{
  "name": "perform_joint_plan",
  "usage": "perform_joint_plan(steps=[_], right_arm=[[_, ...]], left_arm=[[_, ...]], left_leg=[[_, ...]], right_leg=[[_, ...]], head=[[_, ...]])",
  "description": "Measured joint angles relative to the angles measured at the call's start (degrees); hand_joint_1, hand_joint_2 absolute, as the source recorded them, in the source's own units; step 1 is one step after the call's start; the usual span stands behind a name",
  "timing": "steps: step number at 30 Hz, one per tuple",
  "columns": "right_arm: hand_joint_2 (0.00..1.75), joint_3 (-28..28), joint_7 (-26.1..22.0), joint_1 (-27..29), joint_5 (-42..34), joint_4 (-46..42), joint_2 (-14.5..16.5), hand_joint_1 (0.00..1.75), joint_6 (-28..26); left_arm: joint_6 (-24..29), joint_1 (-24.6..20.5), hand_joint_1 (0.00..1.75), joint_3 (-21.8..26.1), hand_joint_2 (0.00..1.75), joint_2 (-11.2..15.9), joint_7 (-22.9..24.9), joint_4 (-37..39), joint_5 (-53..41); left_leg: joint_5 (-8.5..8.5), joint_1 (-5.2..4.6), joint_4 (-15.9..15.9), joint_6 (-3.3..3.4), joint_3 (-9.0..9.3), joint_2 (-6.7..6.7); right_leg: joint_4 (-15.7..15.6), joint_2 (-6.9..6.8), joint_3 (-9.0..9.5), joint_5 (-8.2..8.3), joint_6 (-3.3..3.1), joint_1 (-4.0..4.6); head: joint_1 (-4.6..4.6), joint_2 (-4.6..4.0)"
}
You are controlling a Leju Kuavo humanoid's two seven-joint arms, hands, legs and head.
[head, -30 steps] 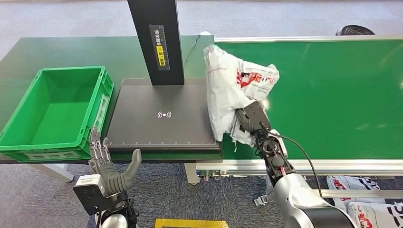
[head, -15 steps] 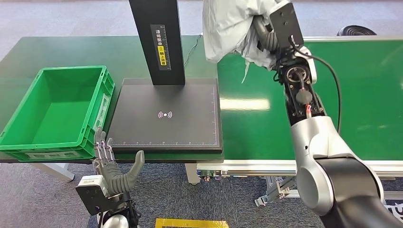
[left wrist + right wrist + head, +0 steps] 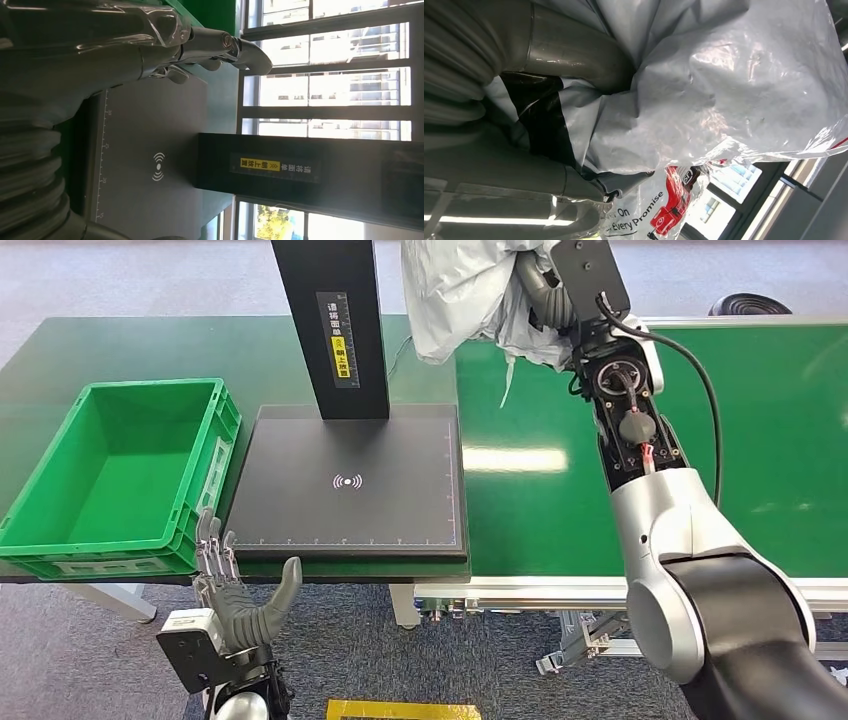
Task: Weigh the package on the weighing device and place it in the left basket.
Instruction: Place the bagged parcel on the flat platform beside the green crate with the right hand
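Fingers of your right hand point(image 3: 540, 295) are wrapped into the crumpled grey plastic package point(image 3: 465, 290), holding it raised in the air at the top of the head view, beside the black post point(image 3: 330, 325) and above the far edge of the green conveyor belt point(image 3: 700, 460). The black weighing plate point(image 3: 345, 480) lies bare below it. Your left hand point(image 3: 235, 600) hangs spread and holding nothing, just before the table edge, near the green basket point(image 3: 60, 550).
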Motion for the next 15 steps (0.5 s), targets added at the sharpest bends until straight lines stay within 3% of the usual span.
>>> perform_joint_plan(steps=[15], right_arm=[[1.75, 4.4, -0.9, 6.5, -2.5, 6.1, 10.6, 1.75, 0.4]], left_arm=[[-1.1, -0.9, 0.00, -1.2, 1.75, -0.2, 0.0, 1.3, -0.6]], left_leg=[[0.00, 0.02, 0.0, -0.01, 0.03, 0.05]], right_leg=[[0.0, 0.01, -0.01, -0.01, -0.01, 0.02]], head=[[-0.01, 0.00]])
